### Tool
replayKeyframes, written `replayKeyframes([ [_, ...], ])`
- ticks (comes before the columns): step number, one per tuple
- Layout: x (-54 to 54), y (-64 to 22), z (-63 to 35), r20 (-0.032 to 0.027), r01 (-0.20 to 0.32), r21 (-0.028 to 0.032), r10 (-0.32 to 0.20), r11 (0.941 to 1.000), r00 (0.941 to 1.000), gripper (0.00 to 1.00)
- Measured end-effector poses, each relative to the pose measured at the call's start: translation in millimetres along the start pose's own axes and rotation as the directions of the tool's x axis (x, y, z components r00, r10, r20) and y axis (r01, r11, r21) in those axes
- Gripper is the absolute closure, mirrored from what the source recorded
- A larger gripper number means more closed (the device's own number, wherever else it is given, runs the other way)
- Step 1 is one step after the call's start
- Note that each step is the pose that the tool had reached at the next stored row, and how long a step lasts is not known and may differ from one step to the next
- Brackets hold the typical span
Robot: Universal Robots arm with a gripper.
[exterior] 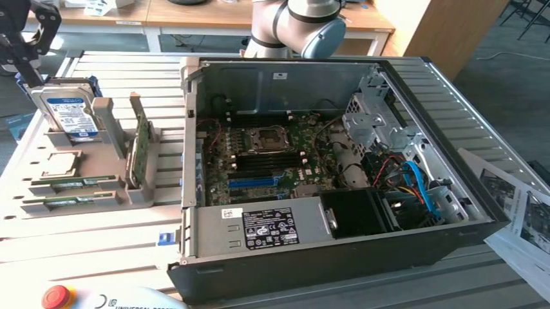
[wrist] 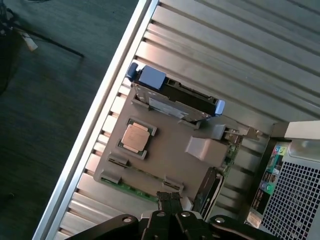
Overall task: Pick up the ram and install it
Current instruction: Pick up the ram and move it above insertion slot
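Two rams stand on edge in the grey holder point(exterior: 103, 193) at the exterior view's left: one ram point(exterior: 73, 183) and its twin point(exterior: 69, 201) just in front of it. In the wrist view a green edge of a ram point(wrist: 127, 186) shows along the holder's rim. My gripper point(exterior: 26, 64) hangs high above the holder's middle, nearer the front than the hard drive point(exterior: 71, 112). Seen from the wrist, the gripper point(wrist: 170, 196) is shut and holds nothing. The blue slots point(exterior: 254, 182) sit on the motherboard point(exterior: 257, 154) inside the open case.
The holder also carries a CPU point(exterior: 58, 164) and a broader green card point(exterior: 142, 145) standing on edge. The black computer case point(exterior: 344, 257) lies open, with a power supply point(exterior: 266, 228) at the front and cables point(exterior: 413, 180) on the right. A red stop button point(exterior: 56, 296) sits at the front.
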State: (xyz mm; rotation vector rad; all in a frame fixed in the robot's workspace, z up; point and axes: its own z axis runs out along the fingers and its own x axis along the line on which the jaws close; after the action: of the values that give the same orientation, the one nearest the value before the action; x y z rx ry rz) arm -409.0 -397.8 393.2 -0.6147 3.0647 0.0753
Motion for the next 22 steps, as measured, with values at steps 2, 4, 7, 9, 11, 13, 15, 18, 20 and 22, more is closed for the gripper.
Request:
replayKeyframes([
  [2, 0.0, 0.0, 0.0, -0.0014, 0.029, -0.0007, -0.029, 0.9996, 0.9996, 0.89],
  [4, 0.0, 0.0, 0.0, -0.0027, 0.060, -0.0015, -0.060, 0.9982, 0.9982, 0.89],
  [7, 0.0, 0.0, 0.0, -0.0048, 0.110, -0.0029, -0.110, 0.9939, 0.9939, 0.89],
  [9, 0.0, 0.0, 0.0, -0.0063, 0.146, -0.0039, -0.146, 0.9892, 0.9892, 0.89],
  [11, 0.0, 0.0, 0.0, -0.0077, 0.182, -0.0051, -0.182, 0.9833, 0.9833, 0.89],
  [13, 0.0, 0.0, 0.0, -0.0092, 0.217, -0.0062, -0.217, 0.9762, 0.9761, 0.89],
  [15, 0.0, 0.0, 0.0, -0.0105, 0.253, -0.0075, -0.253, 0.9675, 0.9674, 0.89],
  [18, 0.0, 0.0, 0.1, -0.0125, 0.305, -0.0093, -0.305, 0.9524, 0.9524, 0.89],
  [20, 0.0, 0.0, 0.1, -0.0138, 0.339, -0.0106, -0.339, 0.9409, 0.9408, 0.89],
  [22, 0.0, 0.0, 0.2, -0.0150, 0.373, -0.0120, -0.373, 0.9277, 0.9276, 0.89],
])
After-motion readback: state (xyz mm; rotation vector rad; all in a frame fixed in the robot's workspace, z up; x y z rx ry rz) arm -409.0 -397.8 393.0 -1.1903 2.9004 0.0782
